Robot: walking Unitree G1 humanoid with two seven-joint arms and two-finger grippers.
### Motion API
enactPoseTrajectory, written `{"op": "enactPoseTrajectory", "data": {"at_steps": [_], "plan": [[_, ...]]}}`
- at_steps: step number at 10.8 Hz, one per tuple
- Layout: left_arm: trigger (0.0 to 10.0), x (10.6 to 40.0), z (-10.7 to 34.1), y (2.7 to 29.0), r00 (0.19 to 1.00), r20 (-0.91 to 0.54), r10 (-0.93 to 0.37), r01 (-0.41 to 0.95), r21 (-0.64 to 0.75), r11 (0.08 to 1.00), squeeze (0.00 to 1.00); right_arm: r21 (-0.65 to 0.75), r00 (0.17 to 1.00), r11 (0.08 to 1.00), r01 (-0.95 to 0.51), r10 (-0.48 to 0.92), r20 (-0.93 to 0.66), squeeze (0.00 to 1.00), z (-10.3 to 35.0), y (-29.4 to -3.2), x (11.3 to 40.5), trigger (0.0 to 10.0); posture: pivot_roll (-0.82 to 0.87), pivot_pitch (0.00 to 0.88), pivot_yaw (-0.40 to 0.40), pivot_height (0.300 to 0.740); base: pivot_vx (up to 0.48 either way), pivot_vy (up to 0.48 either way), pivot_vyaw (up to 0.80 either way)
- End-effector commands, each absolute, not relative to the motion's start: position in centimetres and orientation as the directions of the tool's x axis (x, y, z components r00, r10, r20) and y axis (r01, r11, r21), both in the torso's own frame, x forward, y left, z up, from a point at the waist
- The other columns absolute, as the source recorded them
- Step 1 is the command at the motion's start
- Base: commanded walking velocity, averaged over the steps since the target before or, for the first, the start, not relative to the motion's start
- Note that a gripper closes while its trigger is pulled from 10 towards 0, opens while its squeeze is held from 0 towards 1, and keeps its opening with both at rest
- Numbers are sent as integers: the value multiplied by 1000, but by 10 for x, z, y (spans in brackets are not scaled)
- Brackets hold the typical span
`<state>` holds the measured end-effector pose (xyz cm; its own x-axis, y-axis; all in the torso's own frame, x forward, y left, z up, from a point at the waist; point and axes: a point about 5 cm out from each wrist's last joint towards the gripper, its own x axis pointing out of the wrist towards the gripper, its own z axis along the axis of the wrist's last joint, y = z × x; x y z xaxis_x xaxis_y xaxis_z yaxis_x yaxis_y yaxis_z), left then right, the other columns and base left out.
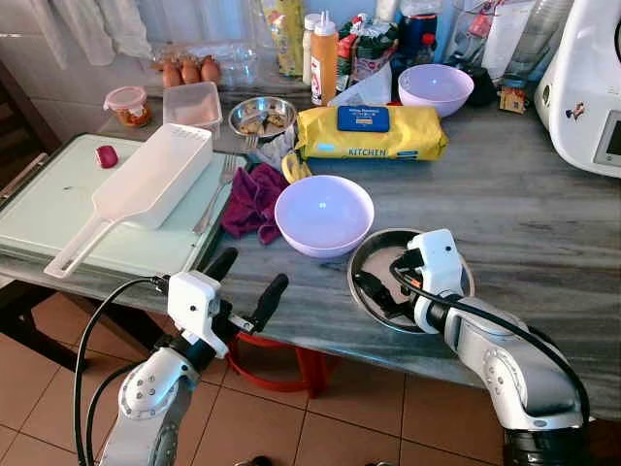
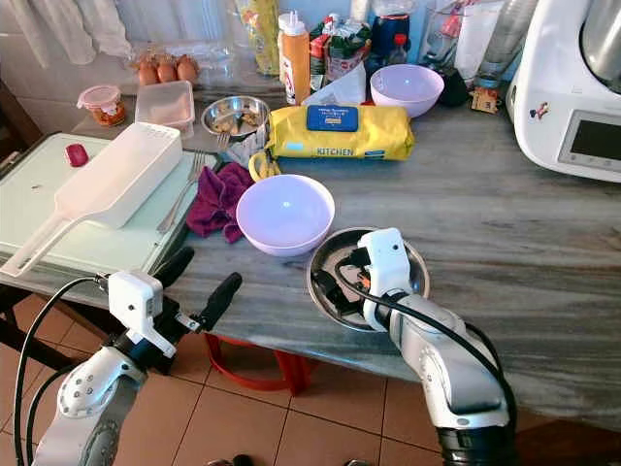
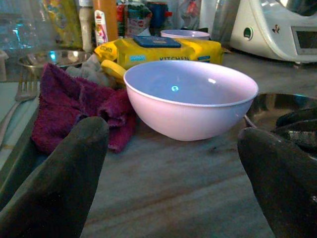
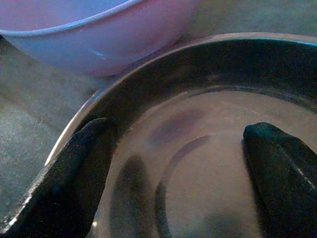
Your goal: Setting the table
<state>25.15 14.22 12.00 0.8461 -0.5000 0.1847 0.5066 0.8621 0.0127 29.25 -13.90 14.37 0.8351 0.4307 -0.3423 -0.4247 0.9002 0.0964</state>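
spanning the left eye view, a grey marbled worktop [image 1: 524,209] carries a lilac bowl [image 1: 324,214] near its front edge and a shallow steel plate [image 1: 374,254] just beside it on the robot's right. the right hand [image 1: 380,293] sits inside the plate, fingers spread apart. the left hand [image 1: 245,282] hovers at the front edge of the worktop, fingers apart, holding nothing. a magenta cloth [image 1: 254,201] lies just left of the bowl, next to a pale green tray [image 1: 39,209] that bears a white scoop [image 1: 141,189] and a fork [image 1: 217,192]. behind them lie a yellow wipes pack [image 1: 370,133], a second lilac bowl [image 1: 436,88], a small steel bowl [image 1: 263,116], eggs [image 1: 189,71] and a white kitchen appliance [image 1: 583,87]. terracotta floor tiles [image 1: 349,417] show below.

right eye view: same layout; bottles and packets crowd the back of the worktop.

left wrist view: both black fingers [image 3: 54,188] frame the bowl, apart from it, with the cloth beside it.

right wrist view: the fingers [image 4: 282,173] rest spread within the plate, the bowl's wall just beyond its rim.
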Motion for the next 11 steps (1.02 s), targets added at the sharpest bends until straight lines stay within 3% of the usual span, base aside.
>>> {"op": "enactPoseTrajectory", "data": {"at_steps": [1,5,7,8,10,11], "plan": [[10000,251,119,142,849,177,-498,502,20,864,0,92,838,896,-434,439,-324,871,151,-139,291,10000,-95,173,51,740,0,0,0],[10000,252,119,142,846,180,-502,507,20,862,0,80,880,895,-438,445,-163,886,182,-152,286,10000,-104,165,55,740,0,0,0],[10000,253,119,144,842,177,-510,514,28,857,0,104,878,873,-477,478,9,882,203,-144,283,10000,-110,159,57,740,0,0,0],[10000,254,118,146,852,178,-492,495,29,868,0,122,909,901,-417,408,91,0,211,-145,284,10000,-109,153,57,740,0,0,0],[10000,257,120,155,898,192,-395,395,42,918,0,112,945,942,-318,305,119,0,210,-147,285,10000,-103,143,54,740,0,0,0],[10000,261,126,162,935,216,-282,288,6,958,0,47,972,984,-171,161,169,0,212,-153,284,10000,-98,136,51,740,0,0,0]]}}
